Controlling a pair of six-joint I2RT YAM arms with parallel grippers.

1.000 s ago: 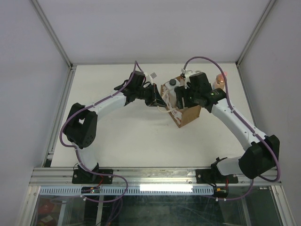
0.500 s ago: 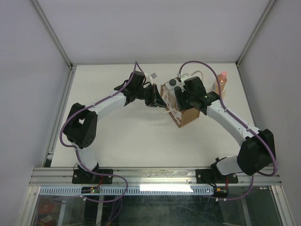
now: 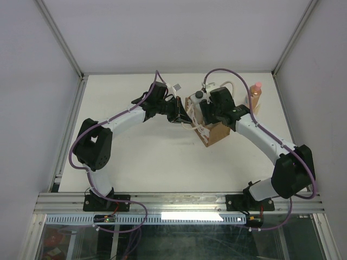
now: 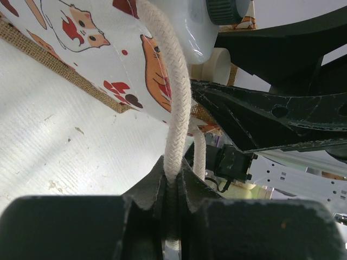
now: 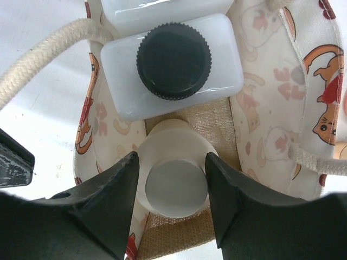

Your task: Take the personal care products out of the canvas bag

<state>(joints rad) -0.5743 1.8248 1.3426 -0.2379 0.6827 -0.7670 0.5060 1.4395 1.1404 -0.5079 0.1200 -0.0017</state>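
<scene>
The canvas bag [image 3: 212,129] stands at the back middle of the table, its mouth open. My left gripper [image 3: 183,115] is shut on the bag's cream rope handle [image 4: 177,103], which runs up to the printed side [image 4: 103,51]. My right gripper [image 5: 172,162] is open and reaches down into the bag, one finger on each side of the cream bottle [image 5: 173,179]. A white squarish bottle with a dark cap [image 5: 172,62] stands just behind it, and a second white one [image 5: 152,10] lies beyond that. The peach-orange bottle with a pink cap [image 3: 255,95] stands on the table right of the bag.
The enclosure's metal frame posts [image 3: 81,76] stand at the table's back corners. The right arm [image 3: 260,132] curves across the table's right side. The bag's other rope handle [image 5: 38,54] lies loose over the bag's right rim.
My right gripper has moved left, away from the peach-orange bottle, which now stands alone, and has come down over the bag's mouth. The left arm has not moved.
</scene>
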